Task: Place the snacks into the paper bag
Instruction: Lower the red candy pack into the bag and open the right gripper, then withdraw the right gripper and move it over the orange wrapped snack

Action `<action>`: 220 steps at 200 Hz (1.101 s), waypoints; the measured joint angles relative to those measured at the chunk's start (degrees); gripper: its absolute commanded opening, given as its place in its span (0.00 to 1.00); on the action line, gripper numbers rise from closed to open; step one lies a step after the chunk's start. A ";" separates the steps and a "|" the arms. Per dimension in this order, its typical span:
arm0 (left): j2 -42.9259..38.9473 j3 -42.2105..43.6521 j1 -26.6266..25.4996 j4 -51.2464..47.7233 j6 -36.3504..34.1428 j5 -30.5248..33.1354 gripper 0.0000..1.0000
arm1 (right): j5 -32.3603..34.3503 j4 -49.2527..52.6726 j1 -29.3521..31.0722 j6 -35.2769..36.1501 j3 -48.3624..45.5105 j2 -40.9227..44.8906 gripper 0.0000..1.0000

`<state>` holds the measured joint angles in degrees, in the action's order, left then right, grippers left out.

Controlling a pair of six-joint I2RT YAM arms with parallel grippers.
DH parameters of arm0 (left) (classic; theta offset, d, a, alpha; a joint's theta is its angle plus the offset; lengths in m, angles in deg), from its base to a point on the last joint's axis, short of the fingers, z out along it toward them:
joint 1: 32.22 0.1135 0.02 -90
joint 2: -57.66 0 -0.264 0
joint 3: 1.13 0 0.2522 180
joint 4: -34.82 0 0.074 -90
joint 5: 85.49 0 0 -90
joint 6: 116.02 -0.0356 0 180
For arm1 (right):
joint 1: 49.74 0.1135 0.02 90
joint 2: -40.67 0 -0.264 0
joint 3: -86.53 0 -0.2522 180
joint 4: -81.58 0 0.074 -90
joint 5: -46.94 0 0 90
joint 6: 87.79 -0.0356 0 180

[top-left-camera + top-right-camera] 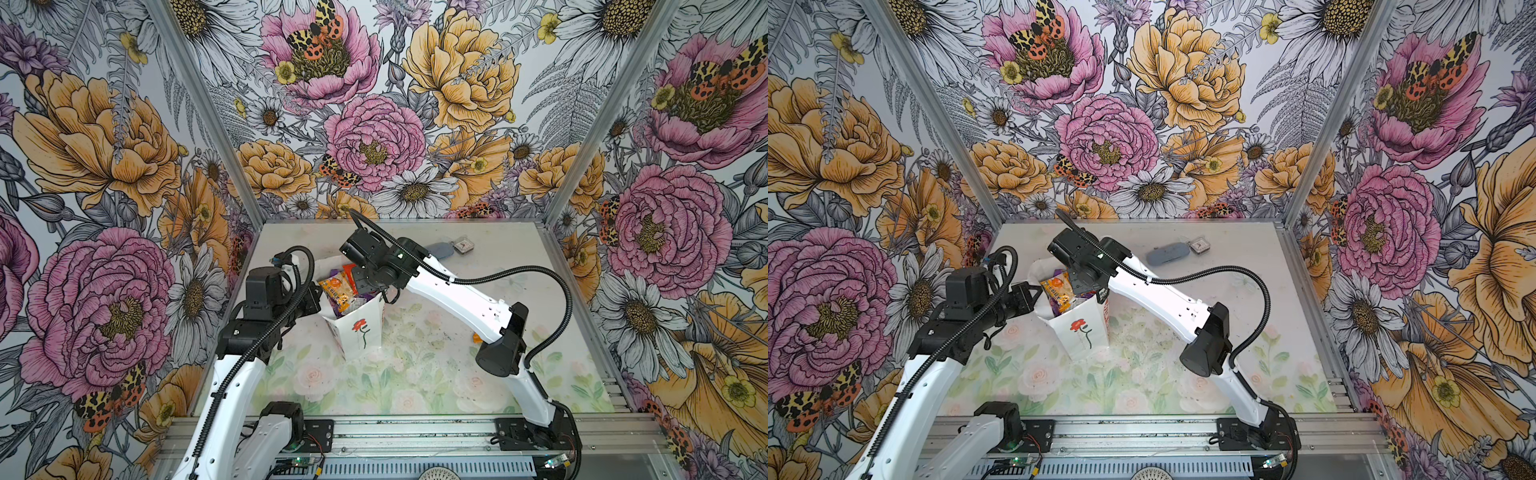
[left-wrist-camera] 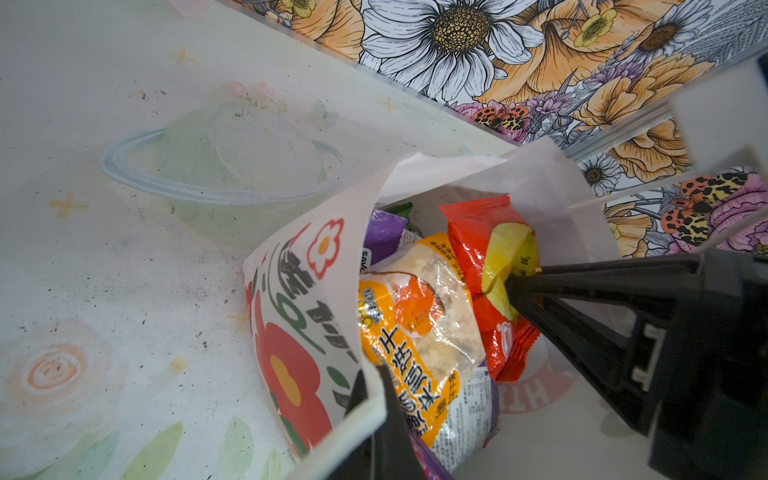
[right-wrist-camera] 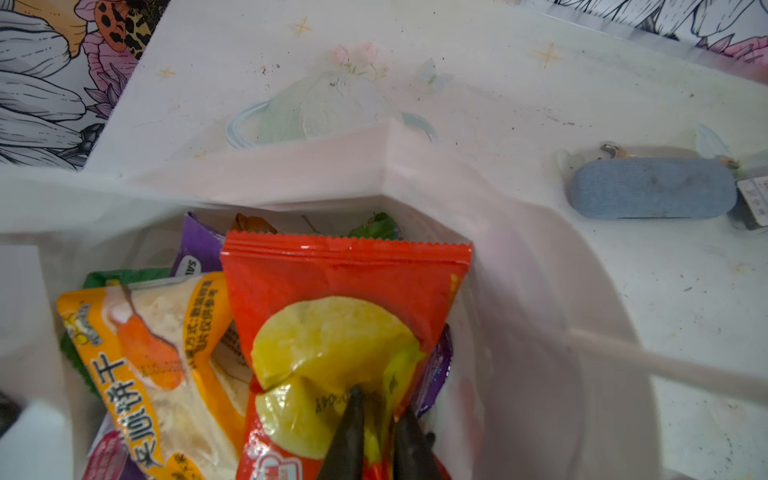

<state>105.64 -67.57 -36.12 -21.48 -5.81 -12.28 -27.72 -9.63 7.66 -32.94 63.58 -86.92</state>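
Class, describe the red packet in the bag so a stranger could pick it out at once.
Find the white paper bag on the table. In its open top, beside an orange packet, sits the red packet. It alone shows big yellow rounded shapes.

1. Bag: white paper, red rose on the front, red lettering on the side. Stands upright mid-table, mouth open.
2. Snacks: inside the bag, piled to the rim. Red packet with a yellow chip picture is on top, orange packet beside it, purple and green beneath.
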 measured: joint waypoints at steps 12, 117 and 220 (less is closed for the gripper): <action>0.00 0.00 0.02 0.00 0.00 0.00 0.03 | -0.02 0.00 0.00 0.17 0.09 0.00 0.29; 0.00 0.00 0.02 0.17 0.00 0.00 0.04 | -0.15 -0.04 0.00 0.37 0.61 0.00 0.48; 0.00 0.00 0.07 0.17 0.00 0.00 0.04 | -2.05 1.05 0.17 0.79 2.93 6.84 0.61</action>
<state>105.64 -67.57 -36.06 -21.31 -5.81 -12.28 -29.78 -8.58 7.84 -32.16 66.50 -80.08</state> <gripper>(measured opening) 0.050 0.610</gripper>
